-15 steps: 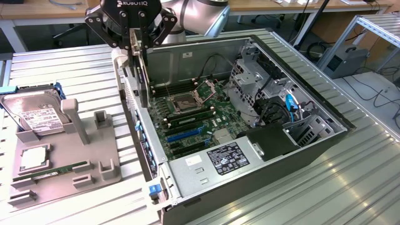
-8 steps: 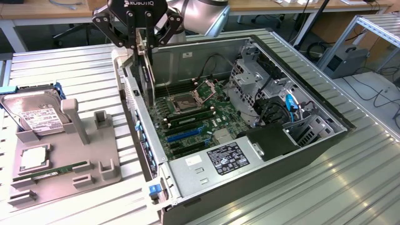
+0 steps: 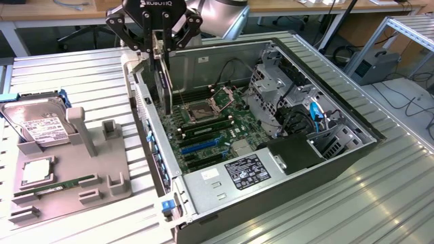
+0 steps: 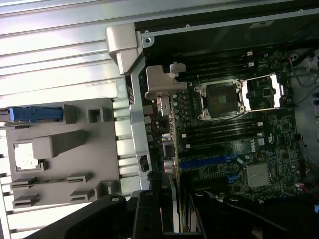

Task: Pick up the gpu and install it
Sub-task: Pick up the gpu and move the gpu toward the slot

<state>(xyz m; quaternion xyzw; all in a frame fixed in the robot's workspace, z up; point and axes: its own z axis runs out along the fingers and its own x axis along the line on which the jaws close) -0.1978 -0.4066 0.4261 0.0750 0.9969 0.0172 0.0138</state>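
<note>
Where the tool (image 3: 158, 51) grips, the gpu (image 3: 162, 86) hangs below.

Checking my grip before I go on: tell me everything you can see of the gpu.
The gpu hangs upright and edge-on, a thin dark card with pale metal along one edge. The jaws of the gripper clamp its upper end. It sits just inside the open case, close to the wall on the exterior view's left, with its lower end over the motherboard. Whether it touches a slot cannot be told.
</note>
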